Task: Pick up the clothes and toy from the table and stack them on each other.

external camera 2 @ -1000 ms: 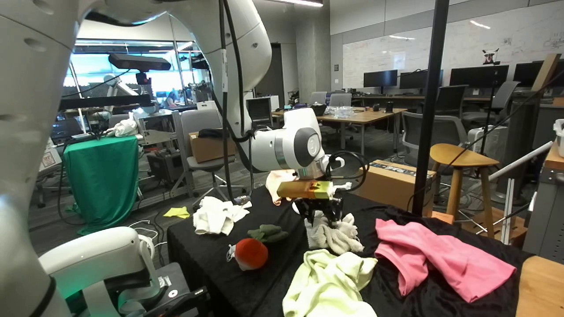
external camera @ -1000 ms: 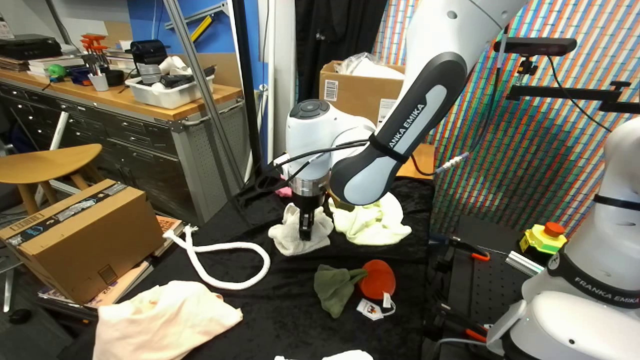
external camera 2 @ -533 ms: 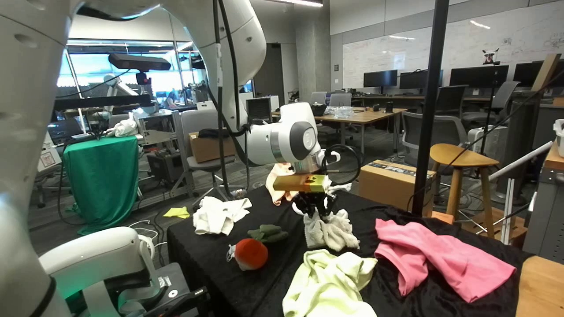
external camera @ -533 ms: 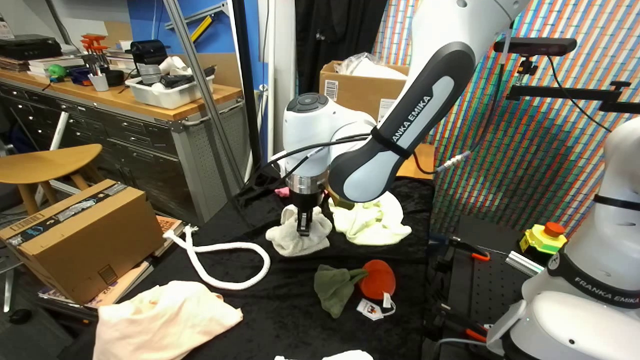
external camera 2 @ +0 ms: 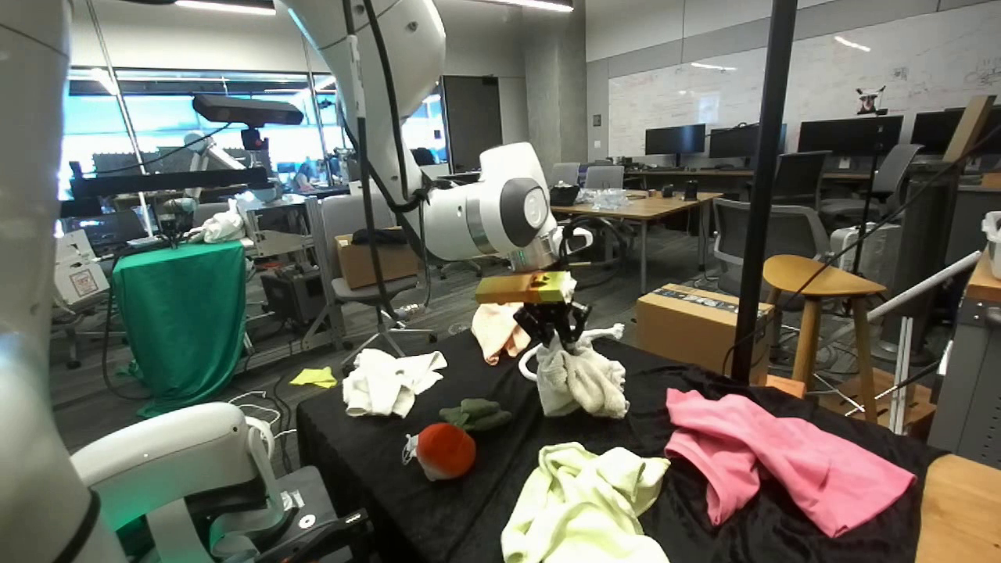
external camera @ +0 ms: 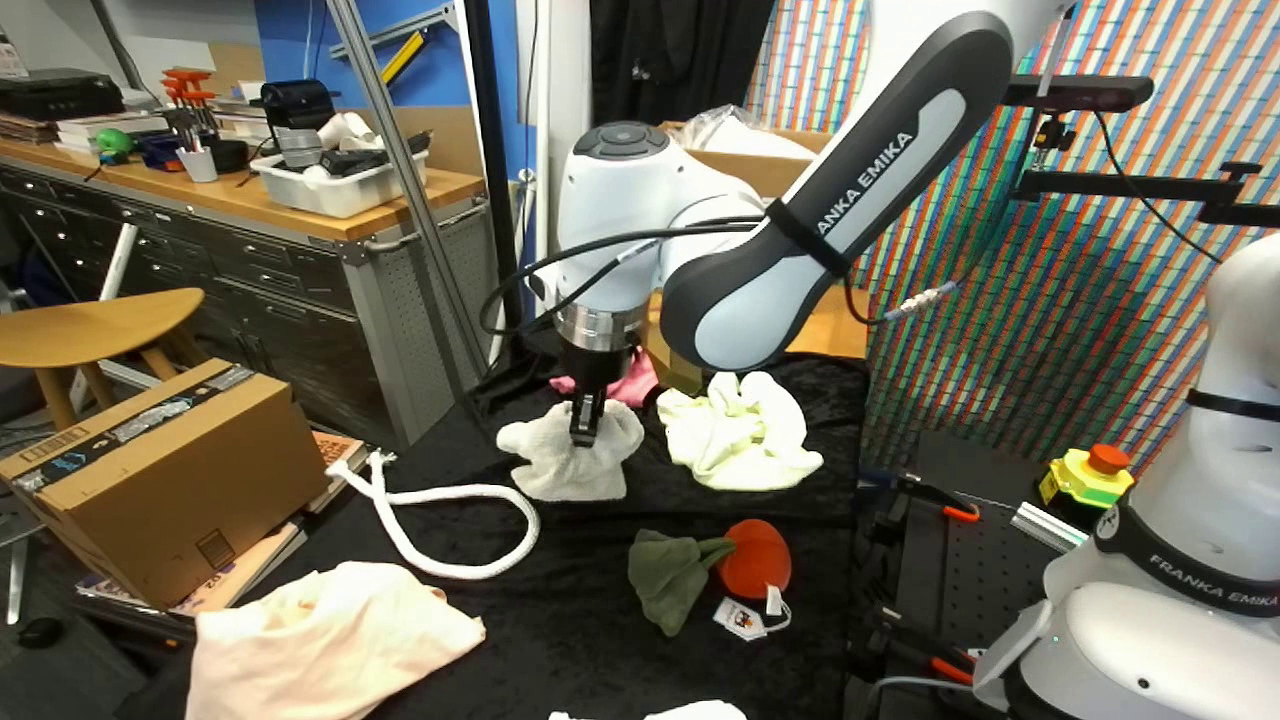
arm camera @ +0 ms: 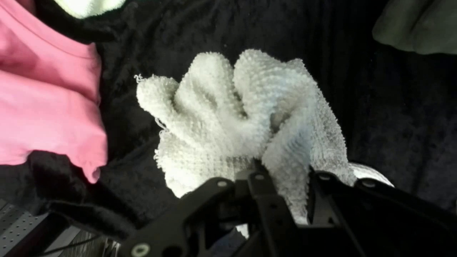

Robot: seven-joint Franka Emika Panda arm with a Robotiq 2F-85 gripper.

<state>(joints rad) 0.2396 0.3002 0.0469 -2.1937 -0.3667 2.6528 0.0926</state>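
In both exterior views the cream cloth (external camera: pixel 565 465) hangs bunched from my gripper (external camera 2: pixel 568 344), which is shut on a fold of it. A pinched fold runs between the fingers in the wrist view. I cannot tell whether its lower edge touches the black table (external camera: pixel 560 630). The red and white toy (external camera 2: pixel 446 451) lies against the olive green cloth (external camera: pixel 665 580). Among the other clothes, the pale yellow-green one (external camera 2: pixel 583 508) and the pink one (external camera 2: pixel 782 457) lie crumpled. The white one (external camera 2: pixel 391 381) and the peach one (external camera: pixel 330 640) rest at the table's edges.
A white rope loop (external camera: pixel 455 573) lies on the table near the cream cloth. Beyond the table edge stands a brown cardboard box (external camera: pixel 180 490). A black pole (external camera 2: pixel 762 195) rises beside the table. The emergency stop button (external camera: pixel 1085 480) sits near the robot base.
The jaws have closed on the cream cloth. My gripper has risen and shifted away from the yellow-green cloth, drawing the cream cloth up with it. The toy and other clothes have stayed put.
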